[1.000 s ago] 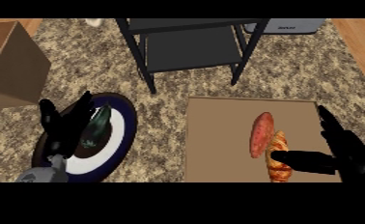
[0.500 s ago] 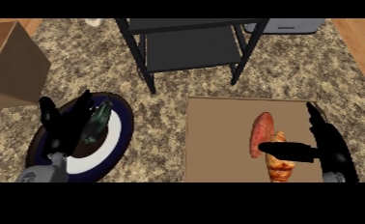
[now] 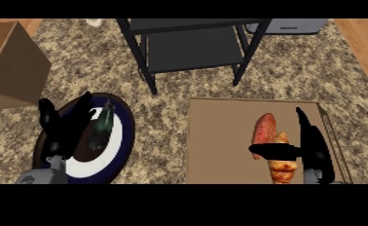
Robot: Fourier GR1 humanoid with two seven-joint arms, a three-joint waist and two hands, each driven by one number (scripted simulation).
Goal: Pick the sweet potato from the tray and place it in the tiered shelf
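Lying on the brown tray (image 3: 215, 137) near its middle, the sweet potato (image 3: 263, 128) sits just beside a croissant (image 3: 282, 167). The right hand (image 3: 314, 144) is over them, fingers straight and thumb stretched across the potato's lower end. Near the rug's back edge stands the tiered shelf (image 3: 191, 49). The left hand (image 3: 61, 130) rests open over a dark plate (image 3: 122, 142) at the front left.

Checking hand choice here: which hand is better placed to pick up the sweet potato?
The right hand: it is over the tray, thumb reaching to the sweet potato. The left hand rests open over the plate, away from the tray.
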